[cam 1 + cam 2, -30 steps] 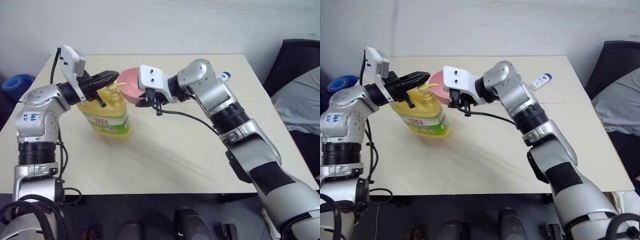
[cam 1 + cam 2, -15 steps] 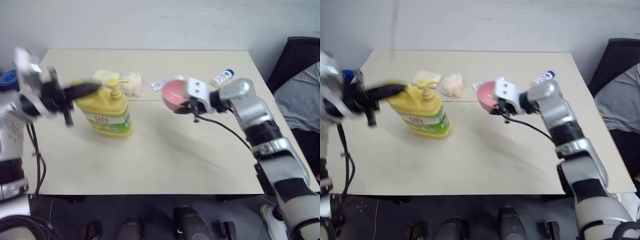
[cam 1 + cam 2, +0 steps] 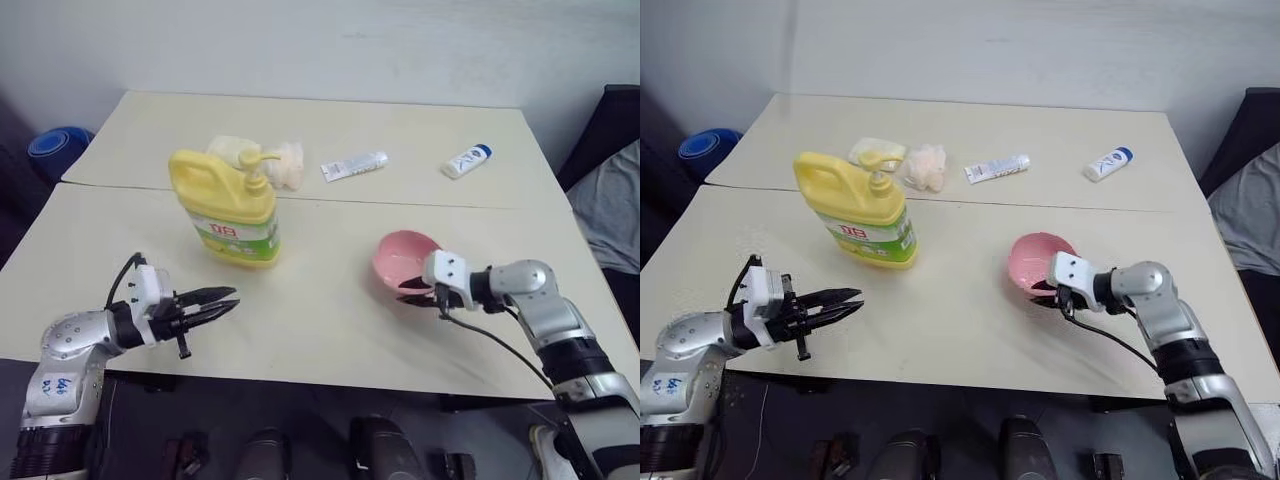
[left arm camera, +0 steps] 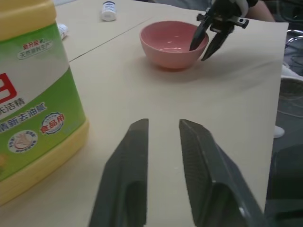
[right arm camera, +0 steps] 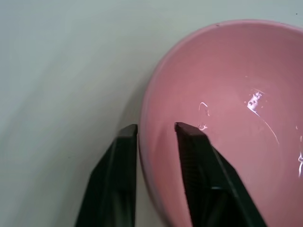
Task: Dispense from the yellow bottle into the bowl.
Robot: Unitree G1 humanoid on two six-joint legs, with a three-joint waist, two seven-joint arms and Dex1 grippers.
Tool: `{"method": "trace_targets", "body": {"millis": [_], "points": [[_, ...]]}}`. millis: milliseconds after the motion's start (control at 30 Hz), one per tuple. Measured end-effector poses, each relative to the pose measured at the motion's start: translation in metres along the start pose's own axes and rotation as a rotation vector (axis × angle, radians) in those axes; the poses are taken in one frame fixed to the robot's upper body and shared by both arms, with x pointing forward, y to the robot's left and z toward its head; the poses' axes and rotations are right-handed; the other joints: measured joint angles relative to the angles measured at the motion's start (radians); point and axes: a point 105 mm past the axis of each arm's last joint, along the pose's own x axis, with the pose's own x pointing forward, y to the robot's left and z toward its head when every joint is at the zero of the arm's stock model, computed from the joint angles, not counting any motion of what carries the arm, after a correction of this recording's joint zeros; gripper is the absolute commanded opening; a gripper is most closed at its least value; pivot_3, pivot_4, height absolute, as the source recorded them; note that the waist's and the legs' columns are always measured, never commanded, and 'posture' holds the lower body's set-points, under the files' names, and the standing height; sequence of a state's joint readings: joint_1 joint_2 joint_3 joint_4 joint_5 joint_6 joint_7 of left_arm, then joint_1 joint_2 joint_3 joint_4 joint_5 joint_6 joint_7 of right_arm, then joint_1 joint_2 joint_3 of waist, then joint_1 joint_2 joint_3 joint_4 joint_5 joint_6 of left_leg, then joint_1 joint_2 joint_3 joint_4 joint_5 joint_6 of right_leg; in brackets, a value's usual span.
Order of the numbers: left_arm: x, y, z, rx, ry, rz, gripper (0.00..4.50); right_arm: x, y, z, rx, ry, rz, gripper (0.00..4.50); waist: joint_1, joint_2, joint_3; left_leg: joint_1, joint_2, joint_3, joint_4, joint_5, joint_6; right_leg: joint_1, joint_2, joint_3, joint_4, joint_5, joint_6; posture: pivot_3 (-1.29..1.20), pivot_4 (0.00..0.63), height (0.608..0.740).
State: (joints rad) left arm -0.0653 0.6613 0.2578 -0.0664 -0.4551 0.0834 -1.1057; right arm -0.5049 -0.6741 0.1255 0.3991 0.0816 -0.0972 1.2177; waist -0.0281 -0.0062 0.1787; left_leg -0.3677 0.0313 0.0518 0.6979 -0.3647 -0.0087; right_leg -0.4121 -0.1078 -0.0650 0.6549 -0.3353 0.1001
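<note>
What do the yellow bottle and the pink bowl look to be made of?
The yellow bottle: opaque moulded plastic, by its one-piece handle and pump top, with a glossy printed label. The pink bowl: smooth and glossy, with bright highlights inside; it could be glazed ceramic or hard plastic, and the look alone does not settle which.

Yellow bottle [image 3: 232,208] stands upright, well apart from pink bowl [image 3: 401,259].

- The yellow bottle [image 3: 232,211] stands upright, left of centre on the table [image 3: 330,330].
- The pink bowl [image 3: 403,262] sits to the right, the right gripper [image 3: 416,292] at its near rim.
- The left gripper [image 3: 222,301] hovers near-left, fingers slightly parted, empty.
- Two tubes [image 3: 353,166] [image 3: 467,160] lie far.
</note>
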Motion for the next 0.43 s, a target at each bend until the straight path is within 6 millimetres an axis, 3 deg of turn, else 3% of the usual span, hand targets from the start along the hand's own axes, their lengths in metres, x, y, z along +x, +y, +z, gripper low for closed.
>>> {"method": "trace_targets", "body": {"millis": [100,200,333,433], "points": [[-0.009,-0.002,-0.007,0.064,0.054,0.011,2.74,-0.021,0.002,0.018,0.035,-0.199,-0.077,3.28,0.001,0.0,0.0,0.001,0.001,-0.001,-0.001,0.0,0.0,0.002,0.0,-0.002,0.0,0.0,0.0,0.0,0.15,0.74],[-0.025,0.002,-0.026,0.076,0.122,0.086,2.75,-0.037,0.026,0.014,0.097,-0.3,-0.072,4.29,0.003,0.0,0.0,0.001,0.001,-0.002,-0.002,0.0,0.0,0.003,0.001,-0.006,-0.001,0.0,0.0,0.0,0.15,0.74],[-0.042,-0.009,-0.048,0.024,0.186,0.121,2.75,-0.045,0.068,0.005,0.052,-0.329,-0.002,4.45,0.002,0.0,0.0,0.003,-0.001,-0.001,-0.002,-0.001,0.003,0.005,-0.002,-0.008,-0.005,0.0,0.001,0.0,0.15,0.74],[-0.047,-0.016,-0.057,0.004,0.217,0.127,2.75,-0.051,0.078,0.001,0.012,-0.328,-0.023,4.45,0.002,0.0,0.001,0.01,0.0,-0.001,-0.004,-0.002,0.004,0.012,-0.002,-0.007,-0.007,0.001,0.001,0.0,0.15,0.74]]}}
